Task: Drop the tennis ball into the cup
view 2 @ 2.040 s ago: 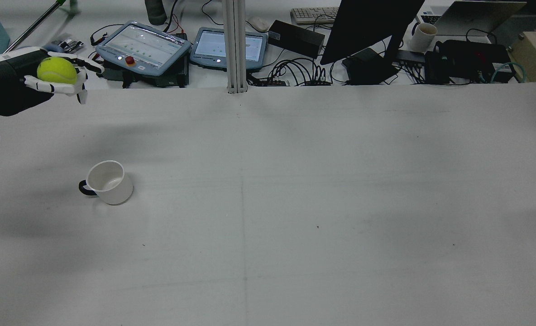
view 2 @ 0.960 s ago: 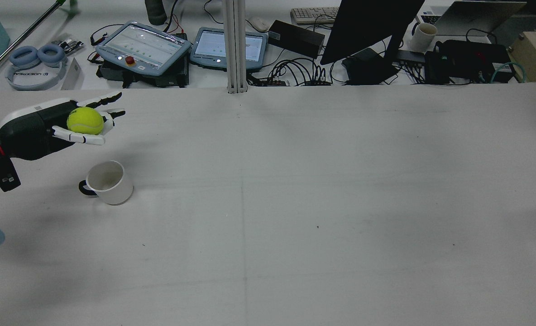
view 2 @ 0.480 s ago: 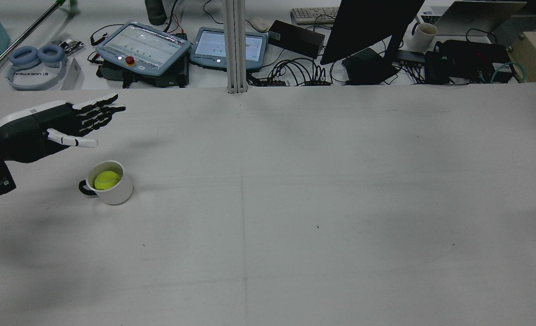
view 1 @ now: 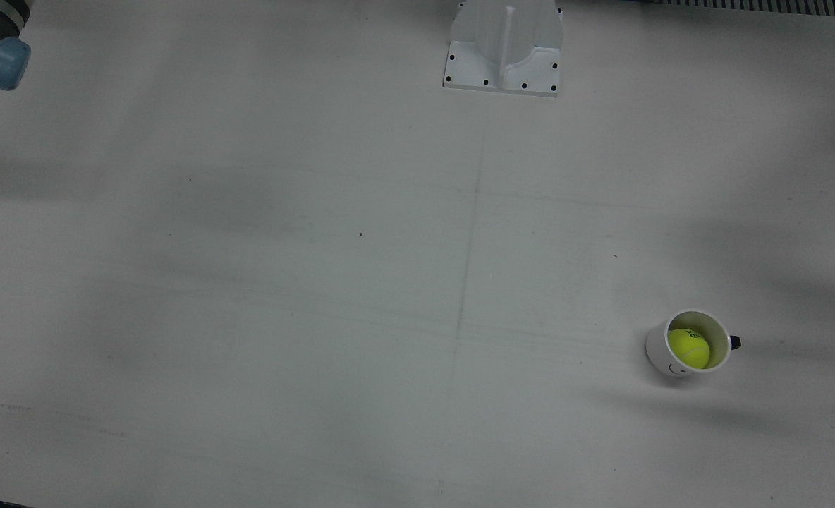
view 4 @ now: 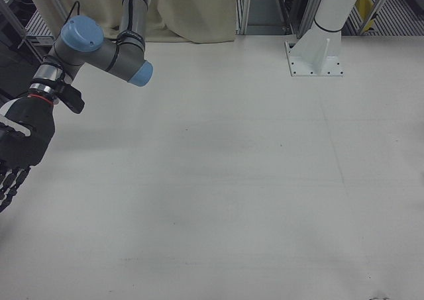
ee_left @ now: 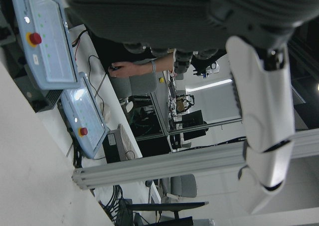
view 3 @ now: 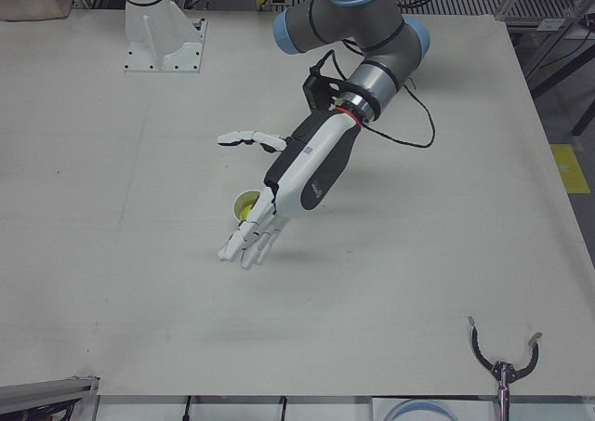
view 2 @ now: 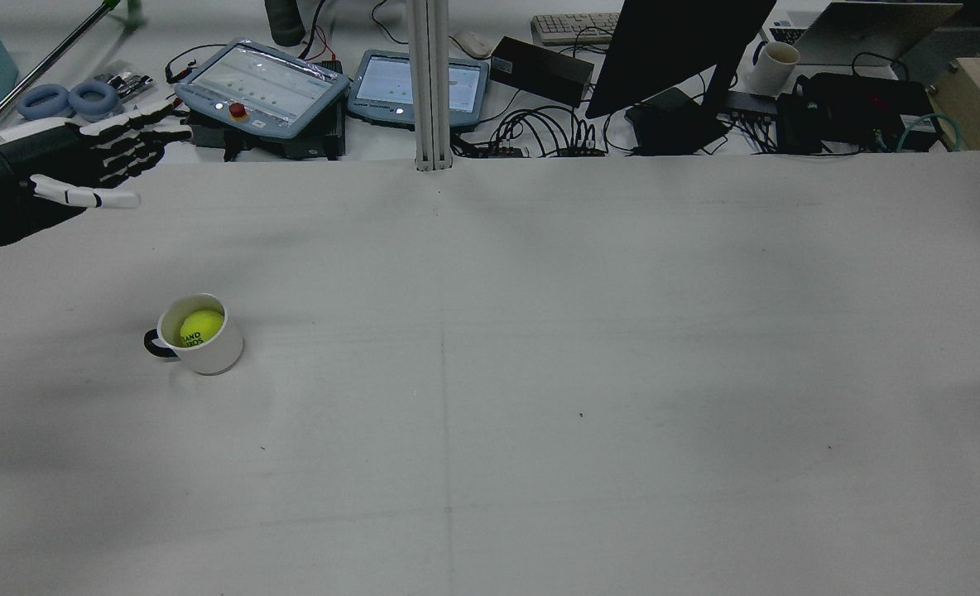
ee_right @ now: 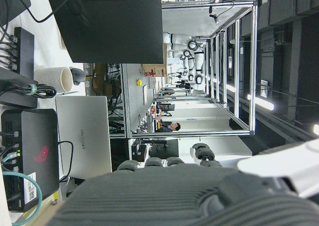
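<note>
tennis ball [view 2: 201, 327] sits inside the cup [view 2: 208, 352], black print on the felt reads roughly "RAND ...ROS", first letters cut by the rim, not fully legible. cup is white, glossy, cylindrical, upright on the table [view 2: 540, 372], dark handle on its left side in the rear view; in the front view a small black drawn curve shows on its outer wall, can't make out more. in the left-front view the cup is mostly hidden behind the left hand, only a sliver of rim and yellow shows

left hand [view 2: 84, 161] hangs above the table, well apart from the cup, toward the far-left edge, fingers [view 2: 146, 132] spread and straight, holding nothing. black palm side, white back shell [view 3: 311, 165]. arm cut off at the frame edge in the rear view; front view shows only one white fingertip at the right edge

right hand [view 4: 16, 154] appears at the left edge of the right-front view, black, fingers extended downward and apart, nothing in it, partly cropped

table white, matte, faint scuffs and a thin seam line. behind it: two blue-grey pendants [view 2: 262, 83], each with a red button; laptop lid in the right hand view reads "HUAWEI"
</note>
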You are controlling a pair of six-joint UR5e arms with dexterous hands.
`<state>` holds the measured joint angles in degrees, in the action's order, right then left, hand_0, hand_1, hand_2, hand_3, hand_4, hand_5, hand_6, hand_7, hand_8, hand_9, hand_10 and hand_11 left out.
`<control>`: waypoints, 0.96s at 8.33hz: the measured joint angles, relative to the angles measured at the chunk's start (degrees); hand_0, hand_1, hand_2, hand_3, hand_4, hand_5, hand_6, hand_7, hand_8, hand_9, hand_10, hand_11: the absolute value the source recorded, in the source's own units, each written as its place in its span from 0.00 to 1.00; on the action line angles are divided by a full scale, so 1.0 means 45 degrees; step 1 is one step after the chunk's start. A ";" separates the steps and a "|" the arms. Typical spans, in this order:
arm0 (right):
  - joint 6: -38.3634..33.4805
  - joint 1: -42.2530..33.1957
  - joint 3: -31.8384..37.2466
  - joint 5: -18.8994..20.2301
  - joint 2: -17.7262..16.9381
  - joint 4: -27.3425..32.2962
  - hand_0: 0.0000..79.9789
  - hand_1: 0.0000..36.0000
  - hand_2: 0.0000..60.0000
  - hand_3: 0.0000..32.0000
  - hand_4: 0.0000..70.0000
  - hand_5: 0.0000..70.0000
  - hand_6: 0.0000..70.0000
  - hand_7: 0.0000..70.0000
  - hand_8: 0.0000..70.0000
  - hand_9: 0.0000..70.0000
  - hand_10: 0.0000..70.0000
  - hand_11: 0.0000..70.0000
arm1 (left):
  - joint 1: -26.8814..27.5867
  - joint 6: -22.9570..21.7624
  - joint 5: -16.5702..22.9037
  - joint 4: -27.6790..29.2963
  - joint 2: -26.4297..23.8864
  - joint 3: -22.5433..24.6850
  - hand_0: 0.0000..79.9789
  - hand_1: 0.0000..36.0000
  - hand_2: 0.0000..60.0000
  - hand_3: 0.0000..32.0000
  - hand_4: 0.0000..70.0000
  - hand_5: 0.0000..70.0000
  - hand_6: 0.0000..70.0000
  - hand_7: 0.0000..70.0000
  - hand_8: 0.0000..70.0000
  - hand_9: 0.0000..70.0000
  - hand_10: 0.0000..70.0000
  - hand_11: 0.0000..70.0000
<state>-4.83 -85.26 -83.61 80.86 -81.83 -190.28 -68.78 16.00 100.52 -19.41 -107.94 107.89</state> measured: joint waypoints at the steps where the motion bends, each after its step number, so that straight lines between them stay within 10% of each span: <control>1: 0.0000 0.0000 0.0000 0.0000 0.0000 0.0000 0.00 0.00 0.00 0.00 0.00 0.00 0.00 0.00 0.00 0.00 0.00 0.00 | -0.1009 0.0041 0.0000 -0.0411 -0.0338 -0.0402 0.64 0.74 0.36 0.00 0.00 0.04 0.01 0.23 0.00 0.03 0.00 0.00; 4: 0.0000 0.0001 0.0023 0.0001 0.0000 0.0000 0.00 0.00 0.00 0.00 0.00 0.00 0.00 0.00 0.00 0.00 0.00 0.00 | -0.2631 -0.0057 0.0006 0.0534 -0.0810 -0.2819 0.66 0.79 0.38 0.00 0.00 0.04 0.00 0.25 0.00 0.03 0.00 0.00; 8: 0.0000 0.0001 0.0008 0.0001 0.0000 0.0000 0.00 0.00 0.00 0.00 0.00 0.00 0.00 0.00 0.00 0.00 0.00 0.00 | -0.2797 -0.0101 0.0033 0.0678 -0.1045 -0.3311 0.66 0.78 0.37 0.00 0.00 0.05 0.02 0.25 0.00 0.03 0.00 0.00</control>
